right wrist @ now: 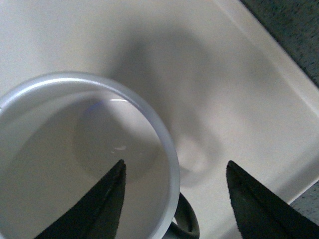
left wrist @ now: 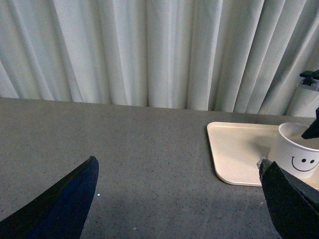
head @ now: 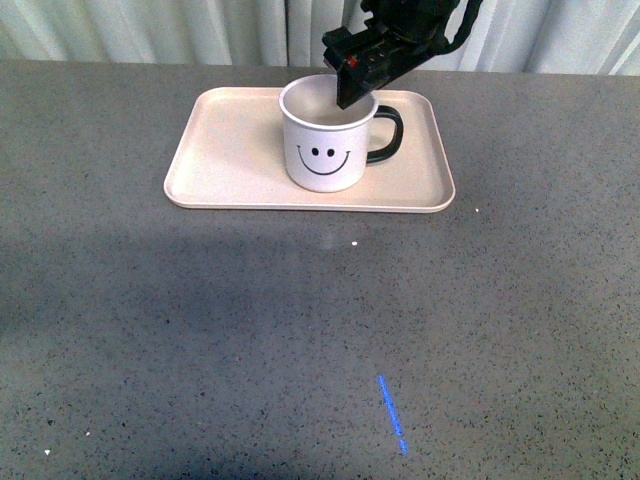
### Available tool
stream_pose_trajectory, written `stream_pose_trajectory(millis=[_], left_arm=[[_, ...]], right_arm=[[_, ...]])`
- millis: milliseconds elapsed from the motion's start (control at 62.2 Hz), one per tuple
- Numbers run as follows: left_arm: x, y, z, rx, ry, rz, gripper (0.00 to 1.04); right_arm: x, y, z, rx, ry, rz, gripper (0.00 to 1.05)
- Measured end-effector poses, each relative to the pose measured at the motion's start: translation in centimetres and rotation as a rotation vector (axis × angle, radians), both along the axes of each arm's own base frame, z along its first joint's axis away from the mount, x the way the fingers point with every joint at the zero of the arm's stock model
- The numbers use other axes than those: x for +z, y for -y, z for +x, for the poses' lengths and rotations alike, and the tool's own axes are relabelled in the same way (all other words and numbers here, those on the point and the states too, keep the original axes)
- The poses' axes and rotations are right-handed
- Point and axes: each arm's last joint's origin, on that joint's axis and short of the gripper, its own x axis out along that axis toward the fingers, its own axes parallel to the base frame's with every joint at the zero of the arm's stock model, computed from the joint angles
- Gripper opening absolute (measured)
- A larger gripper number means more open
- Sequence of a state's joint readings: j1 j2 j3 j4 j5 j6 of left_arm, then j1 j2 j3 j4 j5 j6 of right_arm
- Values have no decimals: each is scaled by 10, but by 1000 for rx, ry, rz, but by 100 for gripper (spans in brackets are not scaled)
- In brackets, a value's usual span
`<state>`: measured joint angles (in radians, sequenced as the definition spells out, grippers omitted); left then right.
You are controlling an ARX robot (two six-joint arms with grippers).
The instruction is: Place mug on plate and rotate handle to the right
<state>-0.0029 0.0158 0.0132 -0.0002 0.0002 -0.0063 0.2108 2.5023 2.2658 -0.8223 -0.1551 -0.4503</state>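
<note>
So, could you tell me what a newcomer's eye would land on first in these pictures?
Most likely the white mug with its black smiley face, standing upright on the beige plate at the far side of the grey table. Next, the right claw above it, open, one finger inside the rim, the other outside by the handle, which points right.

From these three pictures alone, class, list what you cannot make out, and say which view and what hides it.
- Front view: the right gripper covers the far rim of the mug; its arm is cut off by the top edge.
- Right wrist view: the handle is cut off by the bottom edge; the smiley face is out of sight.
- Left wrist view: the plate is cut off by the right edge and partly hidden behind a left gripper finger.
</note>
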Motion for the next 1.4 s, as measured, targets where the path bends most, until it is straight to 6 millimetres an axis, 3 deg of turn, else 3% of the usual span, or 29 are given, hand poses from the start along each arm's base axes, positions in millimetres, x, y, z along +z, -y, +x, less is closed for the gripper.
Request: stream_pose_trajectory(millis=[96, 193, 306, 418, 466, 563, 692, 836, 1013, 1399], left_arm=[[0, 0, 0, 0, 0, 0, 95], [0, 0, 0, 0, 0, 0, 95], [0, 0, 0, 0, 0, 0, 95], [0, 0, 0, 0, 0, 0, 95], [0, 0, 0, 0, 0, 0, 95], [0, 0, 0, 0, 0, 0, 95], [0, 0, 0, 0, 0, 0, 95], [0, 0, 0, 0, 0, 0, 95], [0, 0, 0, 0, 0, 0, 95], [0, 0, 0, 0, 0, 0, 95]], right_arm=[[13, 3, 1, 6, 54, -4, 78], [48, 10, -10, 4, 180, 31, 97], [82, 16, -33, -33, 327, 86, 93], [98, 28, -62, -404, 764, 177, 74], [96, 38, -81, -482, 902, 283, 66], [75, 54, -119, -530, 1004, 389, 50], [42, 72, -165, -552, 991, 416, 27], [26, 84, -207, -559, 973, 418, 2], [15, 94, -250, -553, 971, 425, 2], [-3, 115, -322, -562, 965, 419, 2]])
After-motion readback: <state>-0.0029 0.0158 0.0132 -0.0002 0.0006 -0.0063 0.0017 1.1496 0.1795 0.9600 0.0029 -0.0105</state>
